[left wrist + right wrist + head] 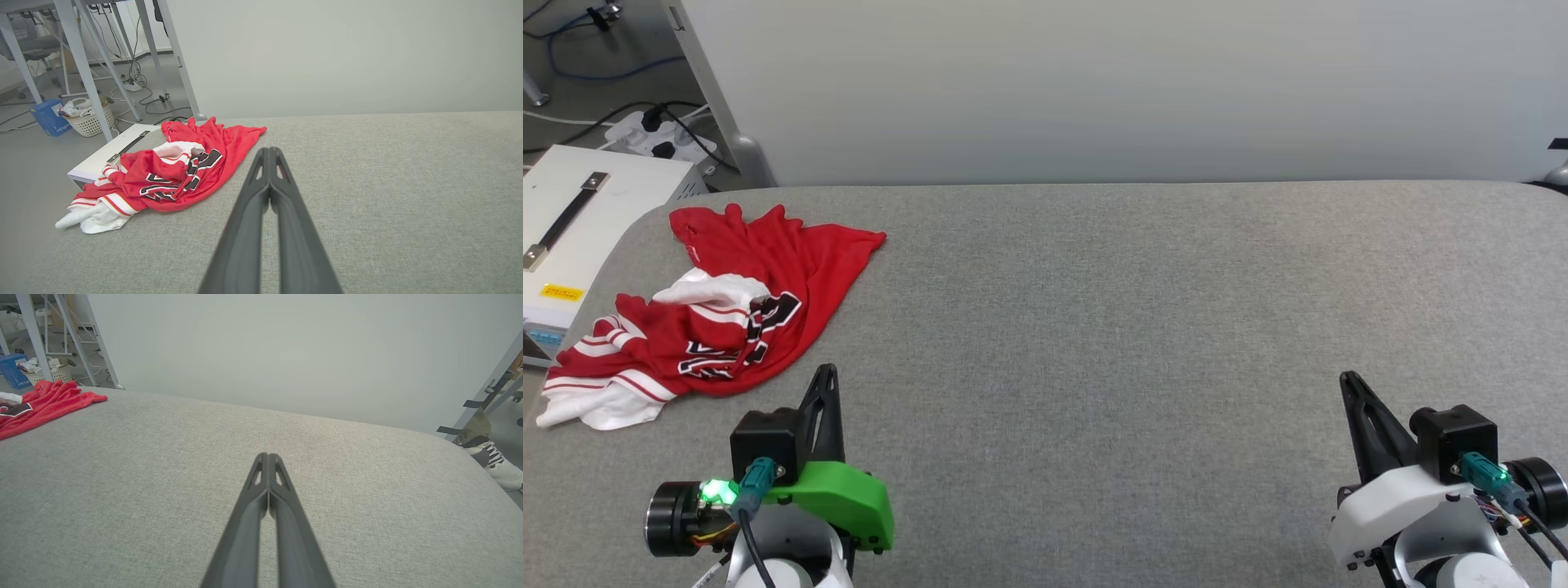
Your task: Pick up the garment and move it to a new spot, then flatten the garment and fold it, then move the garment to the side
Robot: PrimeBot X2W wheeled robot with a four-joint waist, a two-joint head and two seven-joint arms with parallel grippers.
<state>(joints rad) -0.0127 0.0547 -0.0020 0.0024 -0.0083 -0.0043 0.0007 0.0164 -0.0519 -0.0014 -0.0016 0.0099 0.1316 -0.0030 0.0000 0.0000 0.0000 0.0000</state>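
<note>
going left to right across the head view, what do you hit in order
White box with a black handle → crumpled red jersey with white sleeves and black lettering → left gripper, dark fingers shut → right gripper, dark fingers shut.

Red/white garment, crumpled heap w/ black lettering, table's far-left corner.

garment: front partly hidden in own folds | white box: cut by left edge
</note>
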